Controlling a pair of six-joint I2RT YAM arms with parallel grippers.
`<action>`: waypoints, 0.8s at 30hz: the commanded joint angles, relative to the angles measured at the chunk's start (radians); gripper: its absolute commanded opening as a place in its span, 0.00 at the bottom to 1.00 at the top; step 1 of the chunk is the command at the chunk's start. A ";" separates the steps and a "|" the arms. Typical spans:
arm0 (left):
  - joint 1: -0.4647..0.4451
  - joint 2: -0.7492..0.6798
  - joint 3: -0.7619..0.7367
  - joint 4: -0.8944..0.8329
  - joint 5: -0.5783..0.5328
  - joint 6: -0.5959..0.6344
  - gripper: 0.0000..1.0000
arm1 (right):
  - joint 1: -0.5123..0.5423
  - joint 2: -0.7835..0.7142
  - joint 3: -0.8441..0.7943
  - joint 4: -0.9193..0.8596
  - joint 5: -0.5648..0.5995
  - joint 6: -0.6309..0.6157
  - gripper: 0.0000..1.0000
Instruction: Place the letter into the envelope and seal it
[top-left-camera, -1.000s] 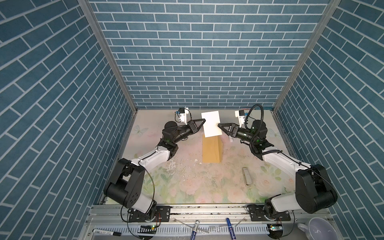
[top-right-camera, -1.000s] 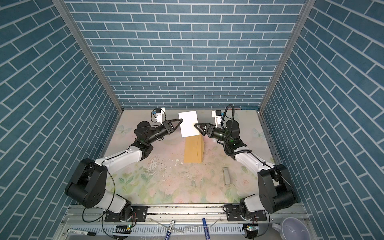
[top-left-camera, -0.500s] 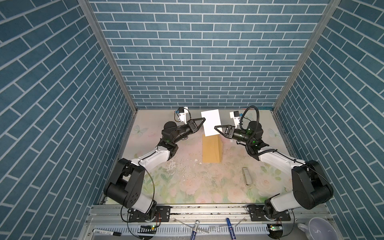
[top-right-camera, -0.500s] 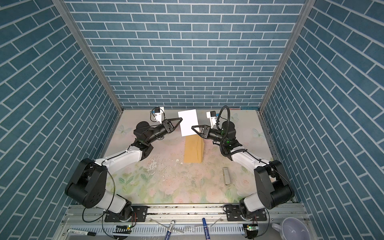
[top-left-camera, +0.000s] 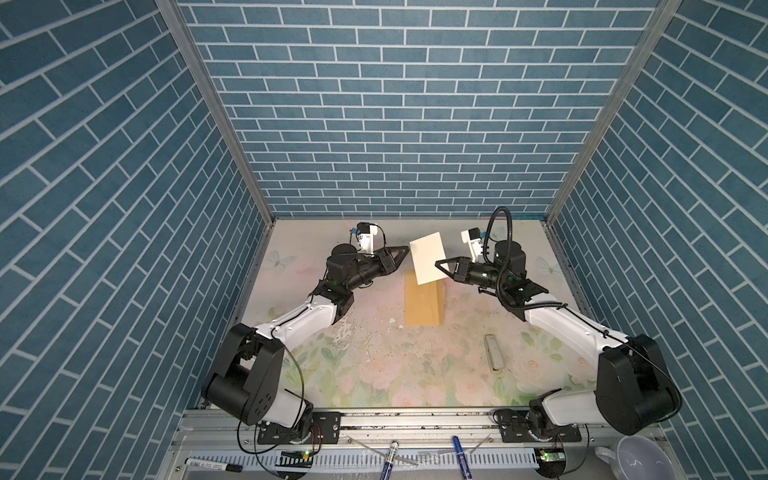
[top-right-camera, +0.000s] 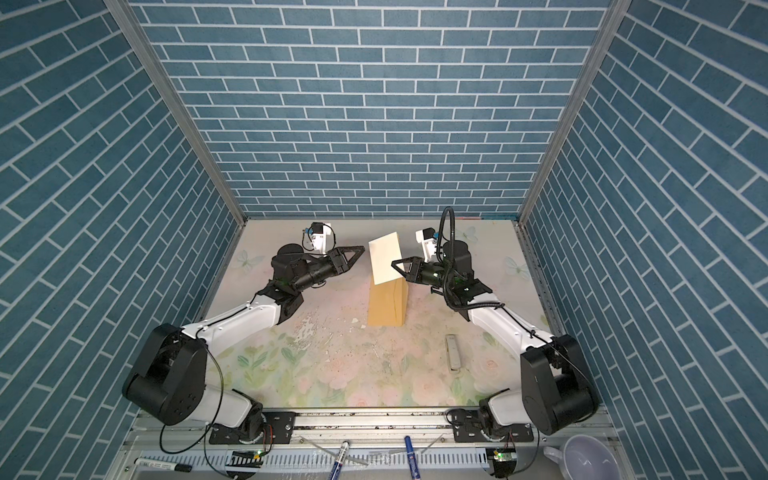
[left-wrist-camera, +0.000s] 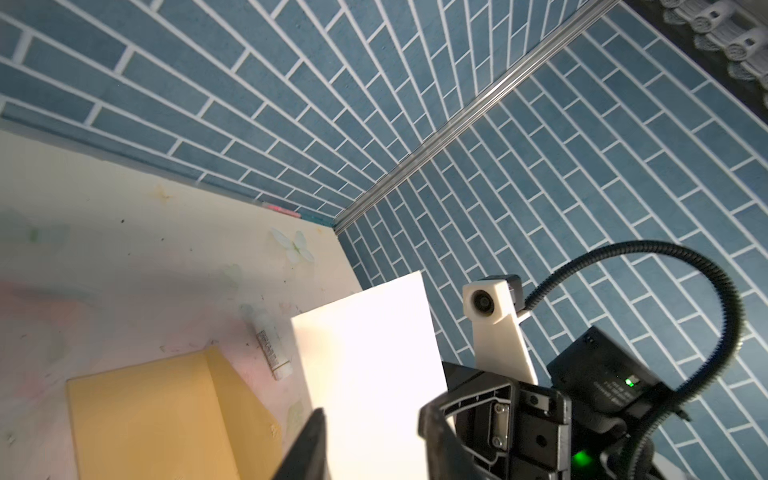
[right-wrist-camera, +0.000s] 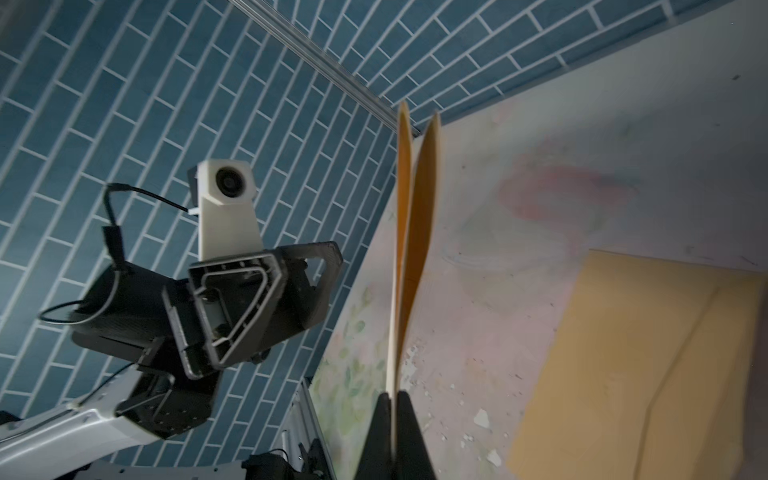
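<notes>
Since the earlier frame the right gripper (top-left-camera: 439, 264) has moved in and closed, and the left gripper (top-left-camera: 404, 250) has let go and drawn a little back, so the letter (top-left-camera: 427, 257) has changed hands. The letter is in the air, standing nearly upright above the far end of the envelope (top-left-camera: 422, 305). The envelope lies flat on the table (top-left-camera: 374, 374). In the right wrist view the right fingers (right-wrist-camera: 405, 432) are pressed together on the lower edge of the letter (right-wrist-camera: 415, 232), which is folded in two with its leaves slightly spread. The left jaws stand apart and empty just beside the sheet. I judge this handover gives the right arm a grip on one edge, so it can steer the free edge down toward the envelope's mouth while the left arm becomes free to hold the envelope.
</notes>
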 joint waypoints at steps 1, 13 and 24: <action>-0.004 -0.039 -0.016 -0.167 -0.064 0.134 0.54 | -0.011 -0.025 0.117 -0.398 0.101 -0.242 0.00; -0.065 0.003 -0.018 -0.359 -0.221 0.232 0.83 | -0.035 0.175 0.335 -0.835 0.258 -0.390 0.00; -0.091 0.149 0.011 -0.337 -0.224 0.203 0.86 | -0.036 0.334 0.440 -0.892 0.353 -0.372 0.00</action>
